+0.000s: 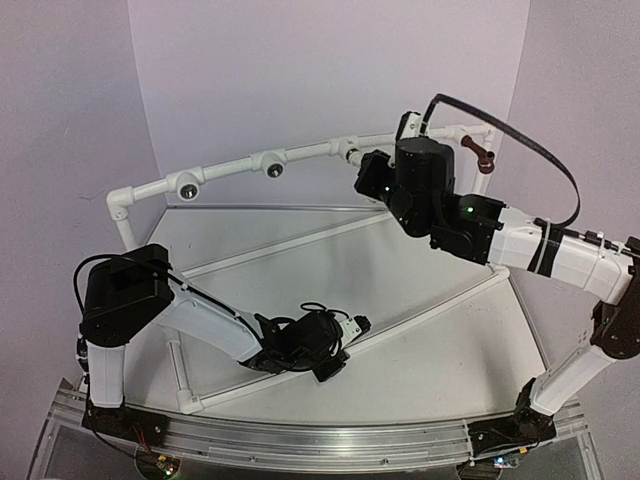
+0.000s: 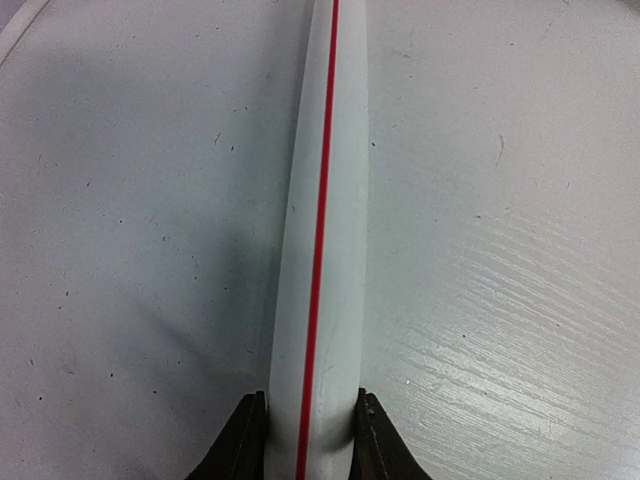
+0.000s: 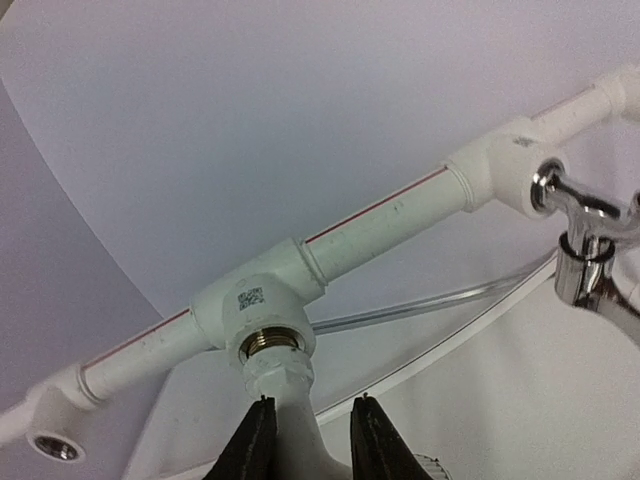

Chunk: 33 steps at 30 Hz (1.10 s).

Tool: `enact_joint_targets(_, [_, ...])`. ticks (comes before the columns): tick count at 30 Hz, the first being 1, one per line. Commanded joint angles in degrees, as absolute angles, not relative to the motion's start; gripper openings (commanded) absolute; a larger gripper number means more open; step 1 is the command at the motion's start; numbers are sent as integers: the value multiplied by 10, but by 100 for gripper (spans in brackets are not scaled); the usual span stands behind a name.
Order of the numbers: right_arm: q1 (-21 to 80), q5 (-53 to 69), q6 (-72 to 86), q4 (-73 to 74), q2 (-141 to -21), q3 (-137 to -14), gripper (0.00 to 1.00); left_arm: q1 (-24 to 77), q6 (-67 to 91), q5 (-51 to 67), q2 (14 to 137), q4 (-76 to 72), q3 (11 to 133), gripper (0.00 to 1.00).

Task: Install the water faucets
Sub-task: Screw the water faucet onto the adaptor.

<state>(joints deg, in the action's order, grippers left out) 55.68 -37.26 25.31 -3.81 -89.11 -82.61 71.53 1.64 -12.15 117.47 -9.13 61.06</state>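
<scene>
A white plastic water faucet (image 3: 283, 385) stands with its threaded end at the brass mouth of a tee socket (image 3: 262, 300) on the white pipe frame (image 3: 385, 218). My right gripper (image 3: 310, 435) is shut on this faucet's body, up at the back rail (image 1: 362, 160). A shiny silver faucet (image 3: 585, 245) sits in the socket further right. A dark red-brown faucet (image 1: 480, 152) sits on the frame's right end. My left gripper (image 2: 310, 440) is shut on a low white pipe with a red line (image 2: 325, 200), near the table's front (image 1: 332, 362).
Two open tee sockets (image 1: 187, 188) (image 1: 275, 168) face forward on the left part of the back rail; one of them shows in the right wrist view (image 3: 55, 447). The low frame pipes (image 1: 430, 310) run diagonally across the white table. Lilac walls close in behind.
</scene>
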Motion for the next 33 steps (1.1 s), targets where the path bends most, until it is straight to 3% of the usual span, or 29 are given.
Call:
enact_joint_targets(1, [518,-216,621,-25,-916,-831,0,714,115,-95,1266,73,554,0])
enact_joint_targets(11, [503,-137,838,-85,-884,-808,0,714,114,-95,1266,73,553,0])
enact_joint_targets(18, [503,-75,690,-227,-871,-787,3,714,114,-96,1267,73,554,0])
enact_joint_targets(29, [528,-108,463,-212,-787,-691,93,714,114,-97,1269,73,557,0])
enact_joint_targets(30, [531,-116,449,-209,-774,-682,97,714,114,-98,1269,73,557,0])
enact_joint_targets(33, [534,-119,411,-197,-734,-650,98,714,114,-97,1269,73,558,0])
